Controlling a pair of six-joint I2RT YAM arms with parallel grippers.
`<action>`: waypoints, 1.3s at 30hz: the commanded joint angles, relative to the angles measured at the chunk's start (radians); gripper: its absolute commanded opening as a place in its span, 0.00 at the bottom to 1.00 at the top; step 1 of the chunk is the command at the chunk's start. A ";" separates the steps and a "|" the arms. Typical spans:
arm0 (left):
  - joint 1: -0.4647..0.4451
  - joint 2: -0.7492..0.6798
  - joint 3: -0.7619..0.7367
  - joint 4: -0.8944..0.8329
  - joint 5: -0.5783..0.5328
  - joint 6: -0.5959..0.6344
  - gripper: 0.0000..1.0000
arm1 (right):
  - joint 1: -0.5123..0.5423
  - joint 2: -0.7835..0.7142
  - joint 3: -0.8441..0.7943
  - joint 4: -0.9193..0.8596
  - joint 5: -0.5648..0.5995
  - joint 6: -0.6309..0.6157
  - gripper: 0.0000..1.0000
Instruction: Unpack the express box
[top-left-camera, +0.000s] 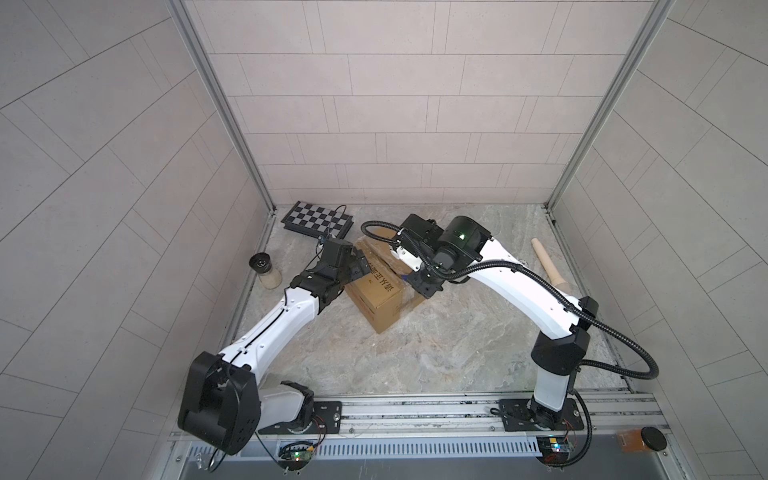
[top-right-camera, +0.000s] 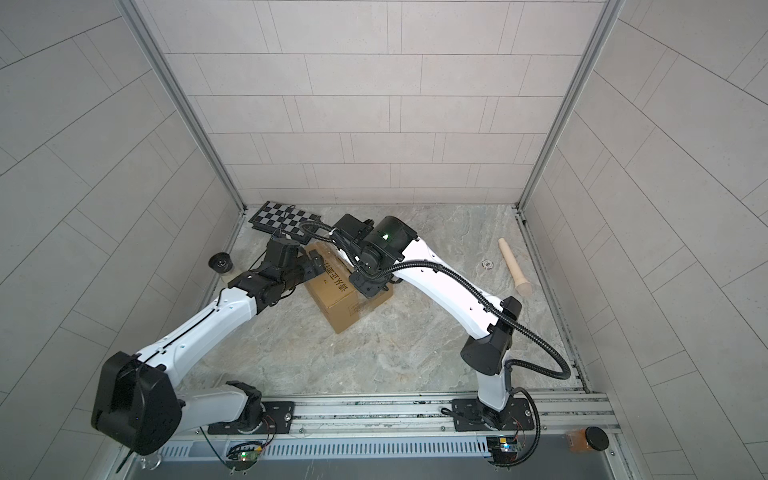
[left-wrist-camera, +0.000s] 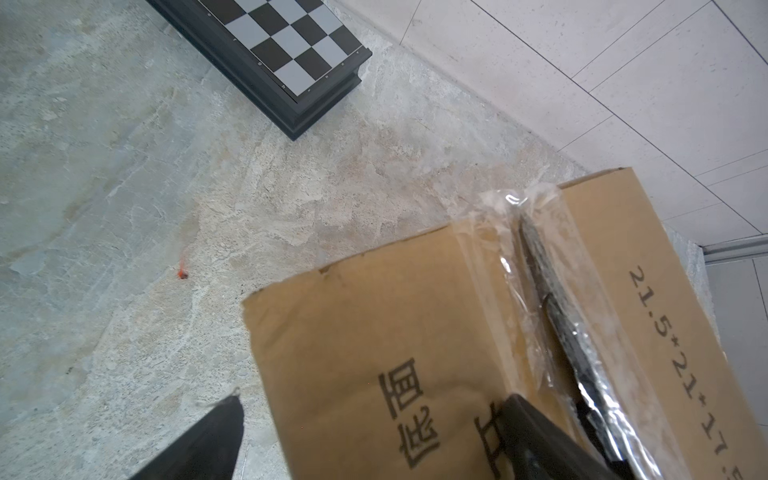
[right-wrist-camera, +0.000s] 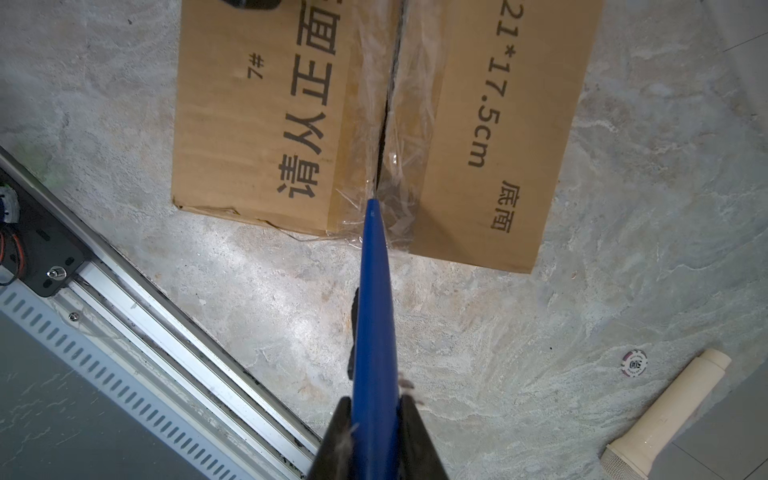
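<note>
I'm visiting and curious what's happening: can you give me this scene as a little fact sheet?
Box: brown express box, flaps down, on stone-look table
Seam: clear tape, dark gap along it
Right gripper: shut on blue tool, tip at seam's end
Left gripper: open, one finger above box top, one beside it
Nearby: checkered board, jar

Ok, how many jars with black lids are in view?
2. The pale jar sits by the left wall; the amber jar on the front ledge, far right. Others could be hidden.
</note>
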 joint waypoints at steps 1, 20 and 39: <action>0.013 0.069 -0.069 -0.192 -0.091 0.016 0.99 | 0.011 -0.067 0.000 -0.214 0.008 0.009 0.00; 0.013 0.062 -0.065 -0.181 -0.076 0.015 0.99 | 0.016 0.013 -0.047 -0.090 0.001 0.005 0.00; 0.013 0.065 -0.084 -0.167 -0.076 0.005 0.99 | 0.013 -0.080 -0.114 -0.124 -0.002 0.023 0.00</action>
